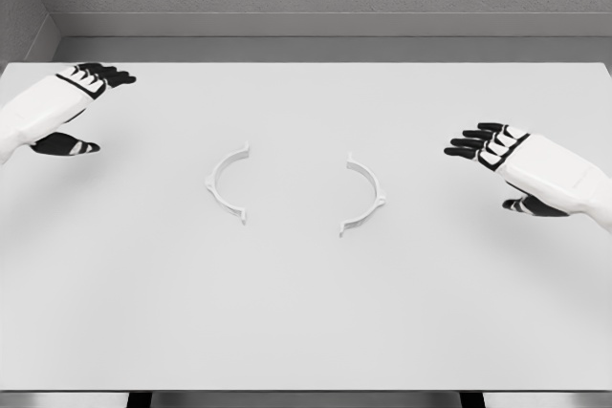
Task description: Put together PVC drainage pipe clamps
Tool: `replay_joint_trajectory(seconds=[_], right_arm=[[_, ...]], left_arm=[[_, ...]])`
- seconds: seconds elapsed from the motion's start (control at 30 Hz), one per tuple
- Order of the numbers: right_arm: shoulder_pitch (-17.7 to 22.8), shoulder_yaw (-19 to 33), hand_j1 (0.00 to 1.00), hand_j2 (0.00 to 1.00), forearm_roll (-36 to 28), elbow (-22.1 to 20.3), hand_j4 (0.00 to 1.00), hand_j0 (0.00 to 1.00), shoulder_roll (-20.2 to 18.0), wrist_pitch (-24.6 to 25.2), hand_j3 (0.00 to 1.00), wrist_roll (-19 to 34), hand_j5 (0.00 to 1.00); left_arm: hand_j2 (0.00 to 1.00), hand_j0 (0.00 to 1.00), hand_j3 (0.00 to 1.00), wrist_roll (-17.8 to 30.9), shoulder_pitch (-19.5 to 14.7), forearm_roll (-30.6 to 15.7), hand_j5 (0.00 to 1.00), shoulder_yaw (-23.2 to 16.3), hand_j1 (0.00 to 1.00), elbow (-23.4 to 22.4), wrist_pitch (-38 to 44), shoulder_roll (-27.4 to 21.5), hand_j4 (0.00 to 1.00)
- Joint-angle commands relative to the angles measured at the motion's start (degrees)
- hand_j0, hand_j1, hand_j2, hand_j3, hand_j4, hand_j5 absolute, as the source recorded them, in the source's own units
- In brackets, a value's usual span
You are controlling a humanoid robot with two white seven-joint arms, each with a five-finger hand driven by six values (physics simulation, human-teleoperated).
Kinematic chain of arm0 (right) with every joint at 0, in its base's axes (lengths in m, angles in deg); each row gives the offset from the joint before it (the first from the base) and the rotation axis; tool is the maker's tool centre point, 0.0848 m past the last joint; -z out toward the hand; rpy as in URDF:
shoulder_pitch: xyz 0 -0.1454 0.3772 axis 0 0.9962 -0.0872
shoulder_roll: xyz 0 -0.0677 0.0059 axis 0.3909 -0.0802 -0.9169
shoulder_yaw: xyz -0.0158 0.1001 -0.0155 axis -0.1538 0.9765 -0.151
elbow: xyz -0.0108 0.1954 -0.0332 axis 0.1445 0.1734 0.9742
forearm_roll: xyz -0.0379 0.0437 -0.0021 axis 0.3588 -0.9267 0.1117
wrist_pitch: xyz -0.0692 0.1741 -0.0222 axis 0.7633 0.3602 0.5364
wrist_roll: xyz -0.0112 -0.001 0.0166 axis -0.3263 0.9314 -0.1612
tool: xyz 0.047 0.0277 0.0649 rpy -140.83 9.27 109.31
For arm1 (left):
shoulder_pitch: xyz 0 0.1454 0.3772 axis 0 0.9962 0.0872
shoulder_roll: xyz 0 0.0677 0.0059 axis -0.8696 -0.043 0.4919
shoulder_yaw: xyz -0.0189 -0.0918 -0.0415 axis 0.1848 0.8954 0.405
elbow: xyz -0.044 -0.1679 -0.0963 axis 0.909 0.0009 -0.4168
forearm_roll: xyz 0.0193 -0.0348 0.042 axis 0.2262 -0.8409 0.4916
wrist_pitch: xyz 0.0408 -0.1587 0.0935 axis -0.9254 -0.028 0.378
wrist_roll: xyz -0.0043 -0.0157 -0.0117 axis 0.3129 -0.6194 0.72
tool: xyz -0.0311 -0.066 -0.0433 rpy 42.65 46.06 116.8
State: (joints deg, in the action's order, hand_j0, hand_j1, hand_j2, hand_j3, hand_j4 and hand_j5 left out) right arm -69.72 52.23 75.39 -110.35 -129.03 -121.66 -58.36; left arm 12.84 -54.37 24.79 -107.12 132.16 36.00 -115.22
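Two clamp halves on table, mid-table, apart: left clamp half, right clamp half, openings facing each other.

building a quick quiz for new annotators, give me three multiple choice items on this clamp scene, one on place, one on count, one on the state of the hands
1. Where do the two clamp halves lie on the table?
A. near the middle, apart, open sides facing each other
B. stacked at the far right corner
C. joined into a ring by the front edge

2. How many clamp halves are there?
A. one
B. two
C. four

3. What are the hands doing?
A. both grip a clamp half
B. both open, holding nothing
C. one presses on the table

Answers:
1 A: the left clamp half and the right clamp half sit mid-table with a gap between them.
2 B: only those two arcs show.
3 B: the left hand and the right hand have spread fingers, out to the sides of the parts.
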Motion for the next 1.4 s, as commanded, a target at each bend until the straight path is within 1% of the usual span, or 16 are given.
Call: replay_joint_trajectory(seconds=[0.0,0.13,0.2,0.23,0.3,0.33,0.43,0.5,0.63,0.7,1.0,1.13,1.2,1.27,1.33,1.37], right_arm=[[0.0,-0.1,1.0,1.0,-0.4,0.3,1.0,1.0,0.2,0.1,1.0,0.8,1.0],[-0.4,-0.1,1.0,1.0,-0.3,0.6,1.0,1.0,3.1,0.1,1.0,1.0,1.0],[-2.5,-0.4,1.0,1.0,0.2,0.8,1.0,1.0,6.4,0.1,1.0,1.1,1.0],[-4.0,-0.9,1.0,1.0,1.6,2.8,1.0,1.0,7.4,0.1,1.0,1.0,1.0],[-7.1,-2.6,1.0,1.0,7.8,6.1,1.0,1.0,11.9,0.1,1.0,1.0,1.0],[-9.0,-3.1,1.0,1.0,8.3,7.7,1.0,1.0,12.9,0.1,1.0,1.0,1.0],[-14.6,-9.0,1.0,1.0,8.3,14.6,1.0,1.0,13.9,0.1,1.0,1.0,1.0],[-17.0,-12.0,1.0,1.0,8.4,18.0,1.0,1.0,15.0,0.1,1.0,1.1,1.0],[-19.1,-15.0,1.0,1.0,8.4,21.8,1.0,1.0,16.9,0.1,1.0,1.1,1.0],[-19.1,-16.1,1.0,1.0,8.9,22.2,1.0,1.0,17.4,0.1,1.0,1.1,1.0],[-20.2,-16.3,1.0,1.0,10.0,23.8,1.0,1.0,18.9,0.1,1.0,1.2,1.0],[-21.0,-16.1,1.0,1.0,10.0,20.9,1.0,1.0,18.9,0.1,1.0,1.3,1.0],[-21.0,-16.2,1.0,1.0,10.0,20.8,1.0,1.0,18.9,0.1,1.0,1.3,1.0],[-20.5,-16.3,1.0,1.0,10.0,17.8,1.0,1.0,18.8,0.3,1.0,1.4,1.0],[-20.4,-16.4,1.0,1.0,9.9,17.2,1.0,1.0,18.9,0.5,1.0,5.0,1.0],[-20.2,-16.4,1.0,1.0,9.8,17.1,1.0,1.0,18.9,0.5,1.0,5.2,1.0]], left_arm=[[1.0,1.0,1.0,0.0,0.0,-0.3,1.0,0.0,1.0,0.9,0.0,0.0,1.0],[1.0,1.0,1.0,0.0,0.3,-0.7,1.0,0.0,1.0,1.4,0.0,0.3,1.0],[1.0,1.0,1.0,0.0,0.3,-0.6,1.0,0.0,1.0,1.3,0.0,2.2,1.0],[1.0,1.0,1.0,0.0,0.3,-0.4,1.0,0.0,1.0,1.0,0.0,3.6,1.0],[1.0,1.0,1.0,0.0,0.3,-0.3,1.0,0.0,1.0,0.9,0.0,5.5,1.0],[1.0,1.0,1.0,0.0,0.3,-0.3,1.0,0.0,1.0,0.6,0.0,6.0,1.0],[1.0,1.0,1.0,0.0,0.3,-0.2,1.0,-0.5,1.0,0.2,0.0,8.7,1.0],[1.0,1.0,1.0,0.0,-0.1,-0.2,1.0,-1.2,1.0,-2.2,0.0,11.0,1.0],[1.0,1.0,1.0,0.0,-0.5,-0.1,1.0,-1.6,1.0,-4.8,0.0,14.8,1.0],[1.0,1.0,1.0,0.0,-1.1,-0.1,1.0,-1.7,1.0,-6.8,0.0,16.6,1.0],[1.0,1.0,1.0,0.0,-1.1,-0.1,1.0,-3.4,1.0,-7.3,0.0,17.5,1.0],[1.0,1.0,1.0,0.0,-1.0,-0.4,1.0,-4.0,1.0,-7.0,0.0,17.5,1.0],[1.0,1.0,1.0,0.0,-1.0,-0.4,1.0,-4.1,1.0,-7.0,0.0,17.5,1.0],[1.0,1.0,1.0,0.0,-1.1,-0.4,1.0,-4.1,1.0,-7.1,0.0,17.3,1.0],[1.0,1.0,1.0,0.0,-1.1,-0.4,1.0,-4.1,1.0,-7.1,0.0,17.2,1.0],[1.0,1.0,1.0,0.0,-1.1,-0.4,1.0,-4.1,1.0,-7.1,0.0,17.2,1.0]])
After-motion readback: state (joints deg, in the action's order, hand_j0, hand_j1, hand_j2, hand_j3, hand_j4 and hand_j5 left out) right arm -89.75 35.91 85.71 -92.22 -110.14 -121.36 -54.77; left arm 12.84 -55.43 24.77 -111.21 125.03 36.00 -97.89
